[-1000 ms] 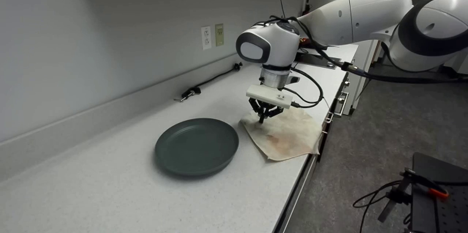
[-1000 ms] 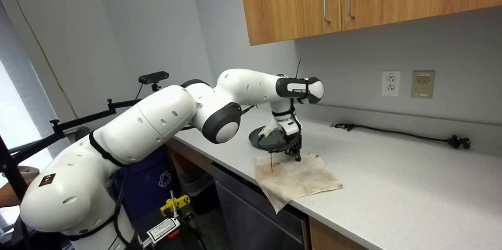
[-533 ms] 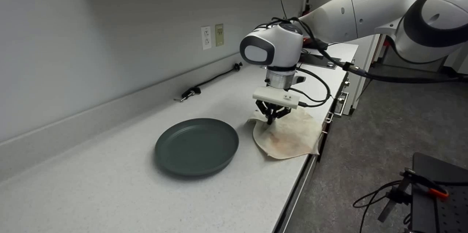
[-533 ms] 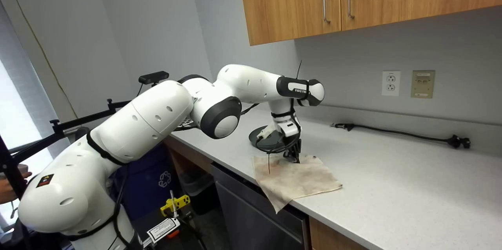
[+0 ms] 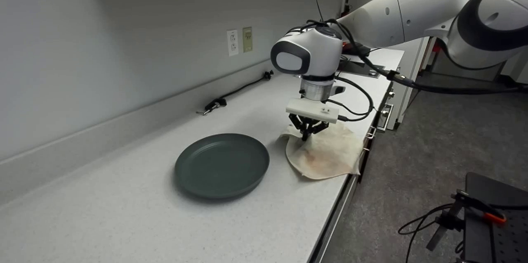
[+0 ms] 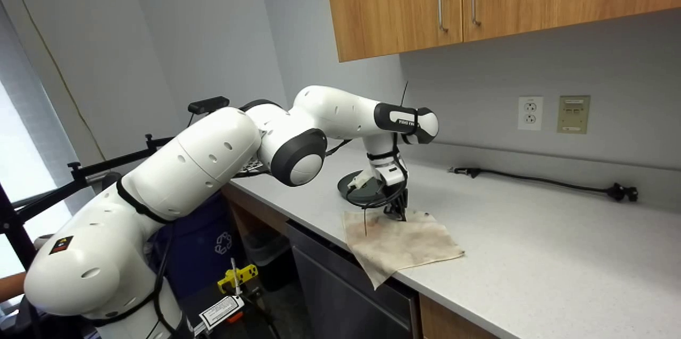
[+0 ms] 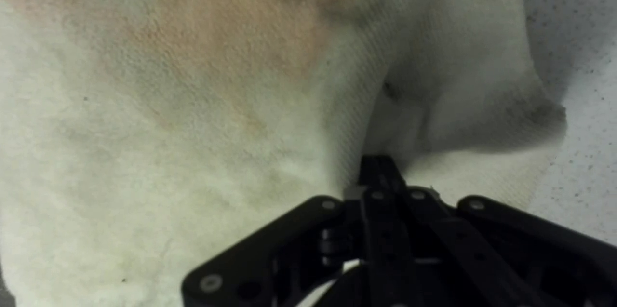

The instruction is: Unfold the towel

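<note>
The beige towel (image 5: 330, 153) lies on the counter with reddish-brown stains. One part hangs over the front edge in an exterior view (image 6: 393, 248). My gripper (image 5: 305, 136) points down onto the towel near its plate-side edge; it also shows in an exterior view (image 6: 400, 216). In the wrist view the gripper (image 7: 381, 162) is shut, its fingertips together against the cloth. A raised fold of the towel (image 7: 168, 153) stands left of the fingertips, and a lower, shaded part with a corner lies to their right. I see no cloth clearly pinched between the fingers.
A round dark green plate (image 5: 222, 166) stands on the counter close to the towel; part of it shows in an exterior view (image 6: 345, 183). A black cable (image 5: 243, 88) lies along the wall. The counter's front edge (image 5: 336, 209) runs past the towel.
My gripper has moved away from the plate across the towel. The towel's plate-side edge has buckled into a curved fold, with a corner left behind. The last half second shows almost no motion.
</note>
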